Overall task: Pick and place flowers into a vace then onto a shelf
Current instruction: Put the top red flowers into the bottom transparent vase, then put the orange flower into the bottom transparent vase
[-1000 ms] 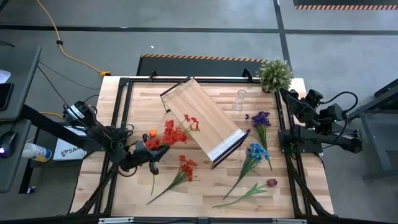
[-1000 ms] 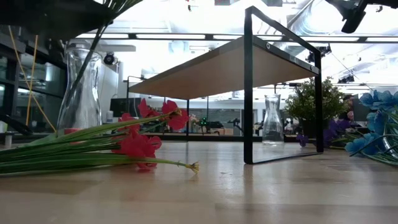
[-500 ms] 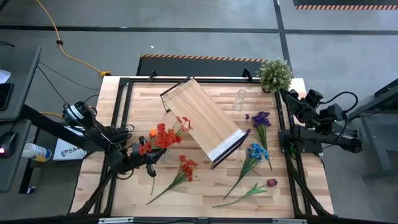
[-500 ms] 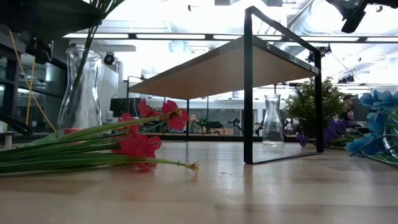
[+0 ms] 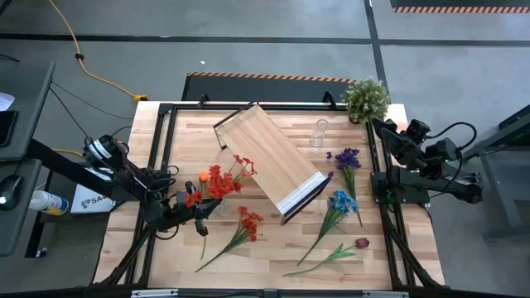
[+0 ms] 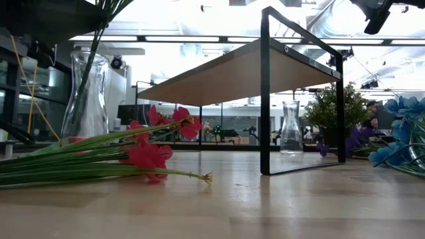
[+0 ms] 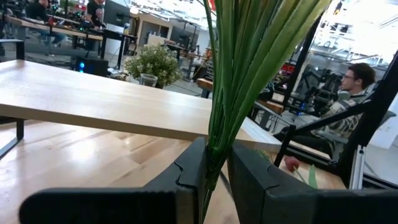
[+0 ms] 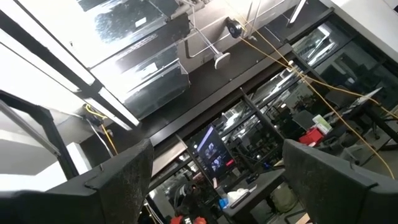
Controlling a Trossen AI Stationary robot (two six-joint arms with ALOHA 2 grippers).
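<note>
My left gripper [image 5: 197,209] is at the table's left, shut on a bunch of red flowers [image 5: 215,182]. The bunch's green stems [image 6: 99,36] slant down into the neck of a tall glass vase [image 6: 85,93] standing on the table. The shelf [image 5: 269,161], a light-wood board on a black frame, stands at an angle mid-table. My right gripper [image 8: 217,180] waits open and raised at the table's far right edge [image 5: 383,128], holding nothing. My left gripper pinches several green stems [image 7: 217,140] together between its two fingers, below the blooms. The fingers [image 7: 193,177] come in level and lie across the stems. The bunch stands steeply tilted, blooms up, with its lower ends inside the vase.
Loose flowers lie on the table: red [image 5: 247,221] near the front, blue [image 5: 341,203], purple [image 5: 346,157] and dark red [image 5: 361,243] to the right. A small glass vase [image 5: 320,131] and a bushy potted plant [image 5: 366,98] stand at the far right.
The held bunch has swung a little toward the table's left, and its stems now stand steeper over the vase. My left gripper has stayed shut on them.
</note>
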